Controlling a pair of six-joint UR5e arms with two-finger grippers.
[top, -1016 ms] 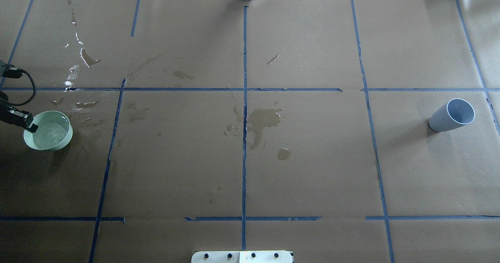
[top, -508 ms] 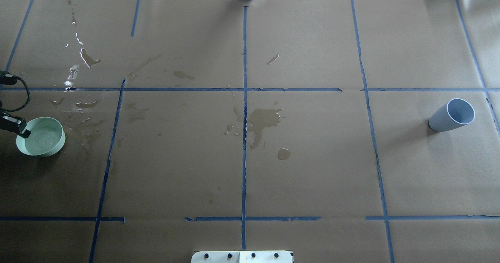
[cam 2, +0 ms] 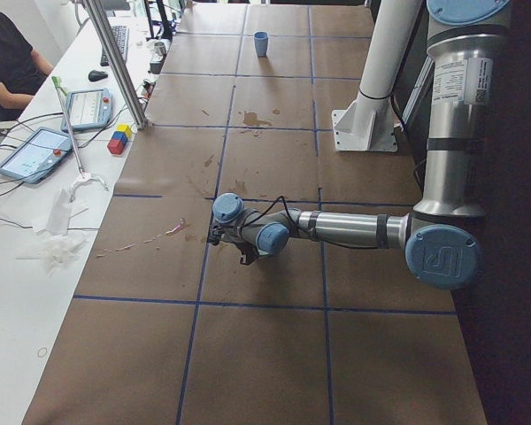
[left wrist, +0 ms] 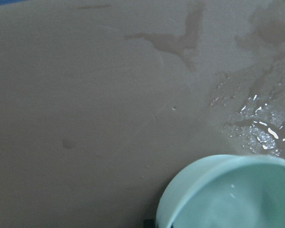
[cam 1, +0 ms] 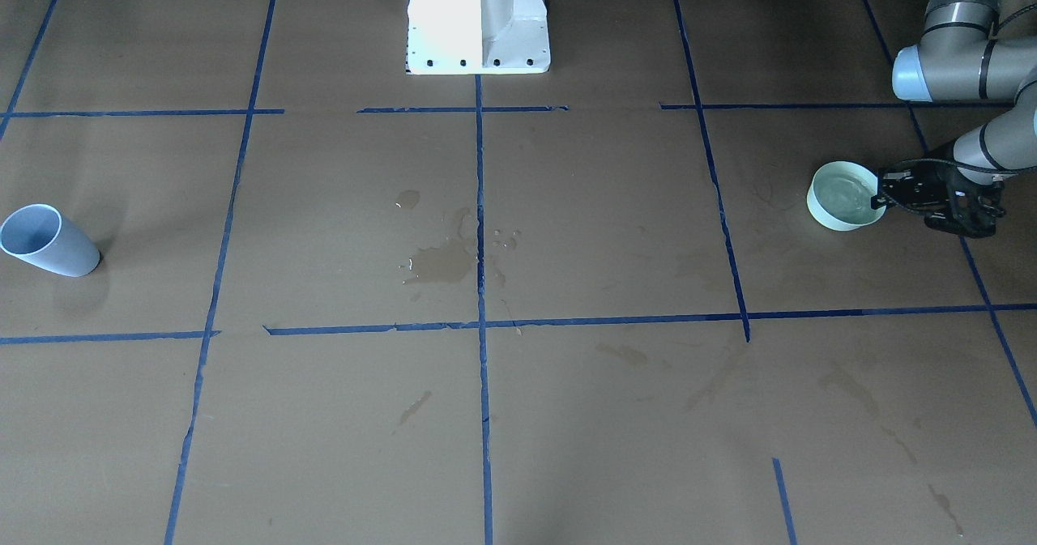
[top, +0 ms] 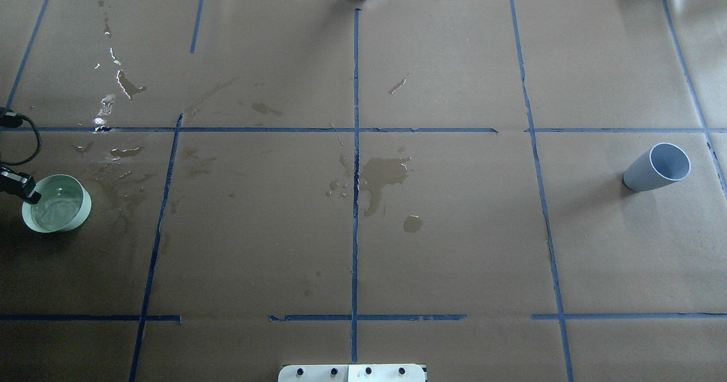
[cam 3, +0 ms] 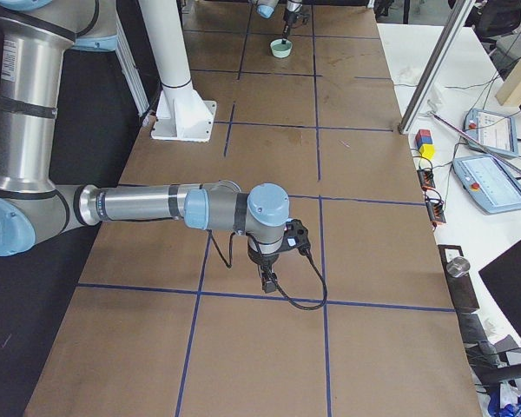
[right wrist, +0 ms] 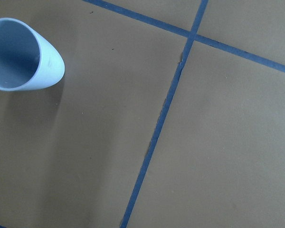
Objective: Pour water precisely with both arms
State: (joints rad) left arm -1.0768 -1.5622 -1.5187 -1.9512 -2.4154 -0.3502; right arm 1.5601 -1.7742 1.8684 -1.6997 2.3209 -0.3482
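Two vessels sit at opposite ends of the counter (top: 454,257), and only one of them is in hand. The left gripper (top: 31,196) has its jaws pinched on the rim of the pale green bowl (top: 57,203), on the side toward the counter's left end. The water (top: 54,210) lies in that bowl as a rippled grey sheen. Over the last second the bowl has drifted toward that left end and grown smaller in the overhead view. We read that as the left arm (cam 1: 964,67) lowering it, though we cannot tell whether its base now touches the counter. The drift carries the water away from the blue-grey cup (top: 659,166), which stands well apart at the far right and shows no water that we can make out. The right gripper (cam 3: 267,274) hangs well above the counter, and its wrist camera catches the cup in one corner but none of its own fingers, so we cannot tell how its jaws stand. Spilled patches (top: 386,175) mark the middle of the counter — and the ripples suggest the bowl is not yet settled. We judge the pour not yet begun: bowl and cup must first be brought together.
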